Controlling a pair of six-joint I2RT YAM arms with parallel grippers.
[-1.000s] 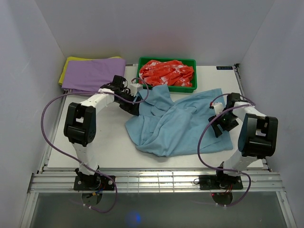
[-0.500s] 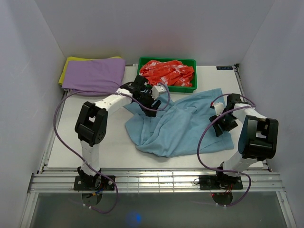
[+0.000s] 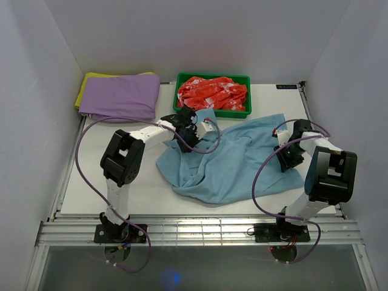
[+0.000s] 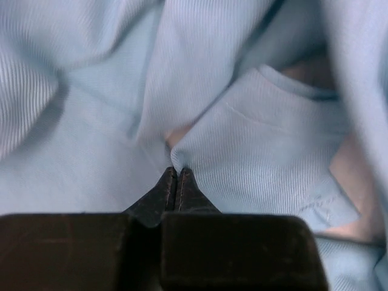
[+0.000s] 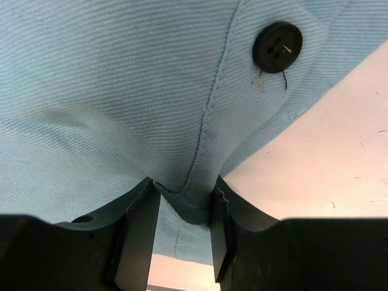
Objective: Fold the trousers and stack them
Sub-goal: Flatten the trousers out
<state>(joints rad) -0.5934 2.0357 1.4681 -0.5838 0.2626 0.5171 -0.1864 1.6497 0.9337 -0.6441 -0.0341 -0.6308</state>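
Observation:
The light blue trousers (image 3: pixel 233 160) lie crumpled across the middle and right of the table. My left gripper (image 3: pixel 187 138) rests on their upper left part, just in front of the green bin. Up close, its jaws (image 4: pixel 176 171) are pressed together, with a small fold of the blue cloth (image 4: pixel 260 133) pinched at their tips. My right gripper (image 3: pixel 285 159) sits at the right edge of the trousers. In its wrist view, a seamed hem of the trousers (image 5: pixel 121 91) is bunched between the two fingers (image 5: pixel 182 206), touching both. A black button (image 5: pixel 277 47) shows above.
A green bin (image 3: pixel 245 97) holding a red-and-white cloth (image 3: pixel 212 92) stands at the back centre. A folded purple garment (image 3: pixel 118 96) lies on a yellow cloth (image 3: pixel 85 85) at the back left. Bare table (image 3: pixel 121 182) shows at the front left. White walls enclose both sides.
My left arm has swung right from the trousers' left edge onto the cloth, and its jaws have closed. My right gripper's jaws have narrowed onto the hem. The upper flap has shifted.

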